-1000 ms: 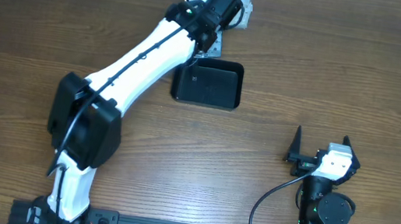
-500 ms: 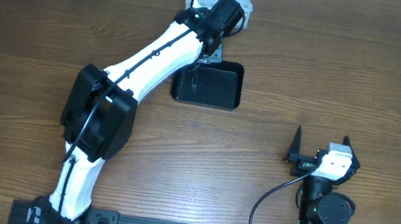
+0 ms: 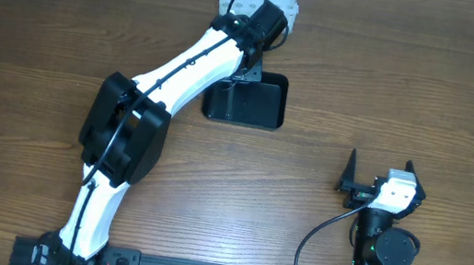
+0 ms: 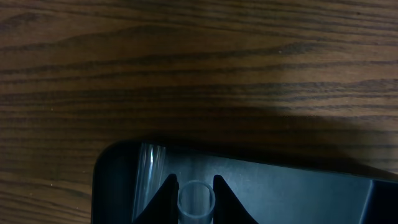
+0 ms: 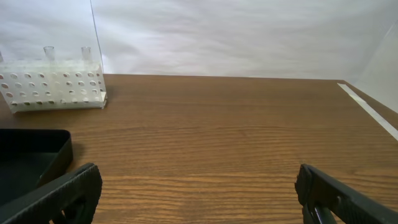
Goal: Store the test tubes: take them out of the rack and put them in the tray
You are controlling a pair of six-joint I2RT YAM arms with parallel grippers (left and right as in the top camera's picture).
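Left arm (image 3: 186,62) white-shelled, black joints — right arm's (image 3: 381,241) black cable (image 3: 314,234) curls.

— Where is the tray (image 3: 260,103) from my left jaws?
— Right beneath them. You're over it near one corner, with a test tube (image 4: 196,200) between the jaws. A second tube (image 4: 149,167) lies in the tray just beside them, along its wall.
— And the rack (image 5: 53,87)?
— On the desk (image 3: 431,76) just behind the tray, past your left jaws. From your right jaws, tray and rack sit well ahead, off to the left. At least three tubes (image 5: 48,53) stand in the rack.
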